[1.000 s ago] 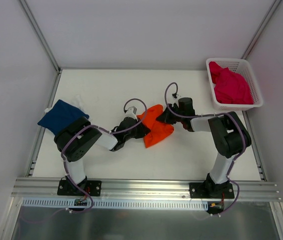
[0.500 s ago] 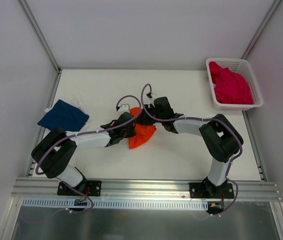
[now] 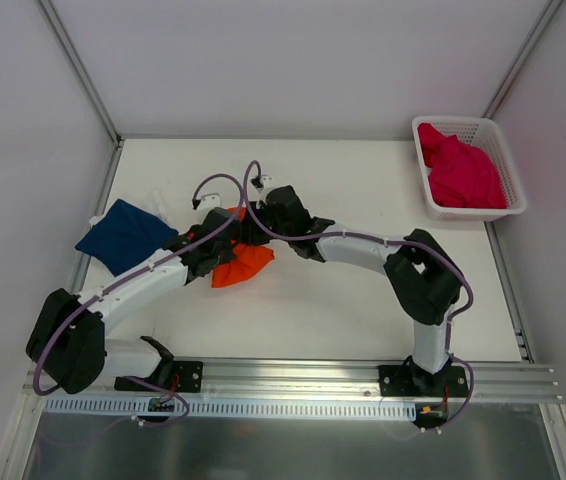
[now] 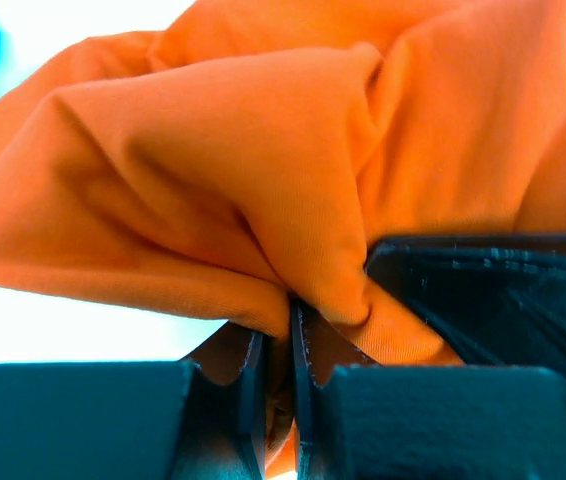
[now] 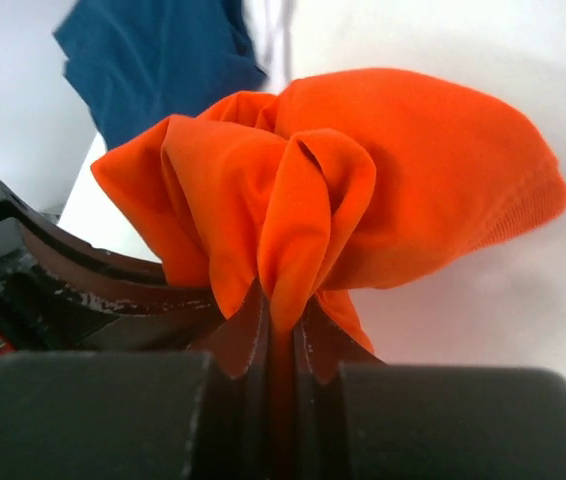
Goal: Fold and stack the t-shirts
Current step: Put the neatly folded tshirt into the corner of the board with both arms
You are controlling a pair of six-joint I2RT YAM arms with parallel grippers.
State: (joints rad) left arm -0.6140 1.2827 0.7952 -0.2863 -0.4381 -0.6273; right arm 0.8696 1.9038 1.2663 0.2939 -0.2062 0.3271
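Bright orange cloth t-shirt [image 3: 242, 266] is bunched into a wad left of the middle of the white table [image 3: 363, 300], about 9 o'clock from centre. Both claws are on it. Left gripper [image 4: 278, 350] reaches in from 8 o'clock and is clenched on a pinch of the orange fabric; on my left wrist view the jaws sit almost together with cloth squeezed between them and folds ballooning above. Right gripper [image 5: 281, 340] reaches across from 3 o'clock and is also clamped on a gathered fold of the same shirt, with the rest puffing out above and to the right of the jaws. The two claws sit close together at the wad's 12 o'clock side. I cannot tell whether the wad is lifted or resting on the table. Navy blue cloth t-shirt [image 3: 126, 233] lies folded flat at the table's 9 o'clock edge, near the orange one but apart from it. Magenta pink cloth t-shirt [image 3: 460, 172] is heaped in the white plastic mesh basket [image 3: 463, 124] at the 2 o'clock corner.
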